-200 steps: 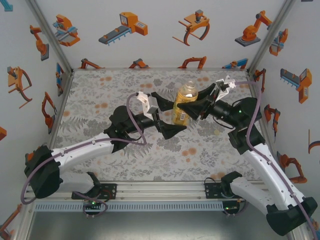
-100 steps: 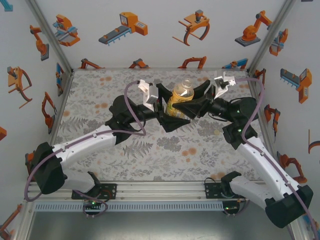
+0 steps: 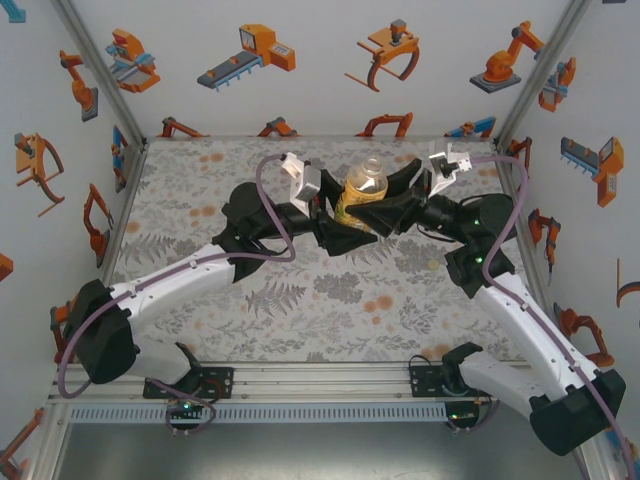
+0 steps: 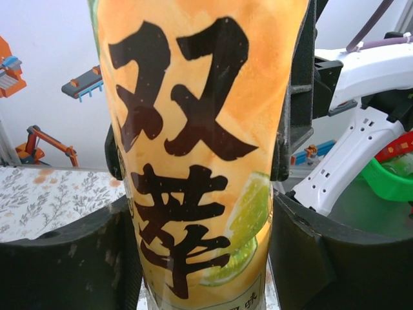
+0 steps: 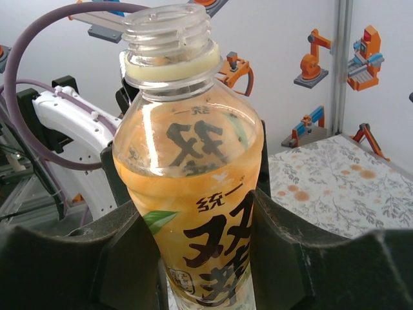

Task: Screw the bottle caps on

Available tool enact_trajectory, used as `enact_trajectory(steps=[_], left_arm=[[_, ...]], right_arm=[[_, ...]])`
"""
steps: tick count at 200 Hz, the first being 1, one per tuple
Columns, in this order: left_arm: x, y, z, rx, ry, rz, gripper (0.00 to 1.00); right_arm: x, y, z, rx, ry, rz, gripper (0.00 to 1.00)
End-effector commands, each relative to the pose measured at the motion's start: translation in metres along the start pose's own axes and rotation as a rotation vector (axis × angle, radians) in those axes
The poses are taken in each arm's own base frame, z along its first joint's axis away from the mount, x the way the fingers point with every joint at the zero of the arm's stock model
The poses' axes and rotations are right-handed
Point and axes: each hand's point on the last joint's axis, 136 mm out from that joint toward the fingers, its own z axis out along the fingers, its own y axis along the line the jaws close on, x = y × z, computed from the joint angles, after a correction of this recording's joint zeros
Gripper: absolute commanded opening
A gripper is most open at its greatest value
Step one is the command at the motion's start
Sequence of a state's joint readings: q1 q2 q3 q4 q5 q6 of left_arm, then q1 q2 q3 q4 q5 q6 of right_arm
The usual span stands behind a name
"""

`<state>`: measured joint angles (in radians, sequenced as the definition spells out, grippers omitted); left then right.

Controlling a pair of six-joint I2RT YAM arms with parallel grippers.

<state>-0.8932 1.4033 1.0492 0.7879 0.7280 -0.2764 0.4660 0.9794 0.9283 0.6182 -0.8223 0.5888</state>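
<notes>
Inspecting the bottle (image 3: 362,200), I find it neck up between both jaw pairs, its long axis leaning and aslant to the right gripper's fingers. The right gripper (image 3: 388,212) clamps its body from one side. The left gripper (image 3: 340,222) grips the label from the opposite side (both fingers appear to touch). The threaded neck (image 5: 168,32) stands bare above both jaws.

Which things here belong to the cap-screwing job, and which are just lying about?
Job: uncapped orange-label bottle; left claw and right claw, both gripping it.
Lying about: green container; floral table cover; robot wall stickers.
</notes>
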Motion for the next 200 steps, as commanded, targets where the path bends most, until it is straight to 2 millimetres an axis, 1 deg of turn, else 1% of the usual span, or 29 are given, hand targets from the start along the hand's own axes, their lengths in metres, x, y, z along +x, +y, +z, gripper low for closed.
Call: enact_trajectory(steps=[1, 10, 18, 25, 35, 45, 64, 87, 96, 117, 130, 149, 163, 177, 187, 200], left_arm=[[0.001, 0.006, 0.005, 0.011, -0.001, -0.005, 0.57], [0.001, 0.006, 0.005, 0.016, -0.005, -0.008, 0.57], [0.001, 0.006, 0.005, 0.02, -0.011, -0.012, 0.62], [0.0, 0.007, 0.005, 0.024, -0.021, -0.013, 0.68], [0.001, 0.006, 0.006, 0.039, -0.031, -0.021, 0.69], [-0.001, 0.005, 0.007, 0.057, -0.045, -0.023, 0.67], [-0.003, 0.005, 0.008, 0.071, -0.068, -0.03, 0.59], [-0.001, 0.007, 0.007, 0.066, -0.064, -0.027, 0.52], [0.001, 0.009, 0.005, 0.056, -0.053, -0.025, 0.51], [0.005, 0.015, -0.001, 0.017, -0.027, -0.018, 0.49], [0.008, 0.021, -0.006, -0.018, -0.002, -0.014, 0.47], [0.016, 0.031, -0.015, -0.083, 0.048, -0.001, 0.45], [0.02, 0.037, -0.023, -0.128, 0.084, 0.01, 0.44], [0.027, 0.043, -0.032, -0.179, 0.141, 0.021, 0.44], [0.034, 0.046, -0.04, -0.222, 0.194, 0.041, 0.44], [0.042, 0.051, -0.051, -0.28, 0.265, 0.055, 0.44]], right_arm=[[-0.018, 0.026, 0.0, -0.088, -0.038, -0.049, 0.17], [-0.018, 0.026, 0.0, -0.089, -0.036, -0.054, 0.17], [-0.018, 0.026, 0.0, -0.086, -0.036, -0.055, 0.17], [-0.019, 0.026, 0.0, -0.083, -0.039, -0.06, 0.17], [-0.019, 0.026, 0.0, -0.083, -0.04, -0.064, 0.17], [-0.02, 0.027, 0.0, -0.083, -0.042, -0.067, 0.17], [-0.02, 0.027, -0.001, -0.082, -0.039, -0.07, 0.17], [-0.019, 0.026, -0.003, -0.055, -0.028, -0.084, 0.17], [-0.019, 0.024, -0.004, -0.032, -0.02, -0.092, 0.24], [-0.019, 0.019, -0.007, 0.037, 0.004, -0.121, 0.51], [-0.019, 0.014, -0.011, 0.093, 0.022, -0.145, 0.59], [-0.019, 0.006, -0.018, 0.18, 0.048, -0.177, 0.64], [-0.021, 0.003, -0.025, 0.242, 0.058, -0.203, 0.66], [-0.022, -0.005, -0.033, 0.324, 0.074, -0.216, 0.66], [-0.021, -0.015, -0.042, 0.413, 0.09, -0.208, 0.66], [-0.015, -0.038, -0.06, 0.579, 0.13, -0.179, 0.65]])
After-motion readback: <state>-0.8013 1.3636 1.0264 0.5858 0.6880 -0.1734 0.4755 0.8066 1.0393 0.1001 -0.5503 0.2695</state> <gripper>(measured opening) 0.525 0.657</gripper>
